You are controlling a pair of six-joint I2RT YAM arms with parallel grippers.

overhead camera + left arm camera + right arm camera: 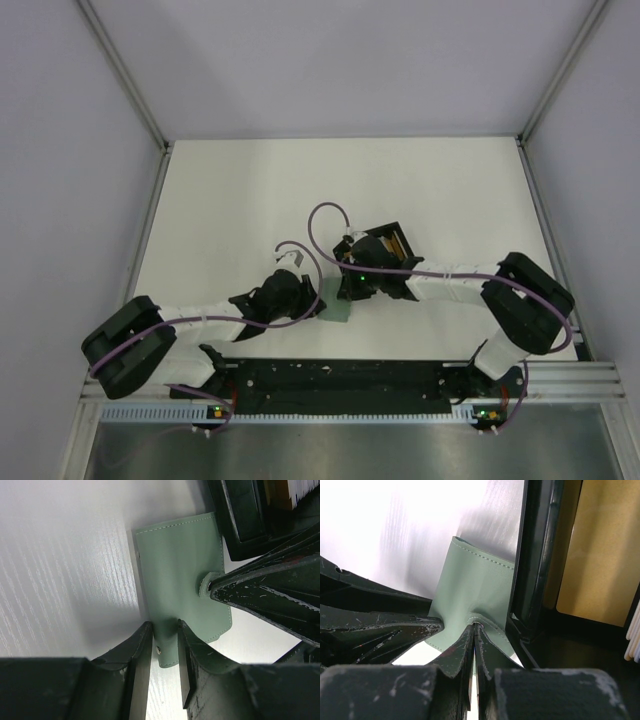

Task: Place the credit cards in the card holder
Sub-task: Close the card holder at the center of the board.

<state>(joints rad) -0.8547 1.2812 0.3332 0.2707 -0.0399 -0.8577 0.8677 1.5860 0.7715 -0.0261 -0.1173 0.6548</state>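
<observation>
Card holder (180, 575) on white table (230, 200), apparently pinched by left gripper (165, 655) and right gripper (474, 635).

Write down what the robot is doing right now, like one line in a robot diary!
step: opening wallet | left gripper: clamped on green wallet edge | right gripper: pinching its snap tab | black box: beside wallet | cards: not yet loaded

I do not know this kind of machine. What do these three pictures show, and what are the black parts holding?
Two robot arms stand on a white table. One picture looks down from above; the other two come from cameras on each wrist. Between the arms lies a green card holder, closed. The left claw grips its near edge. The right claw is shut on the holder's small tab. Beside it is a black box containing cards: one yellow-orange, some white.
</observation>
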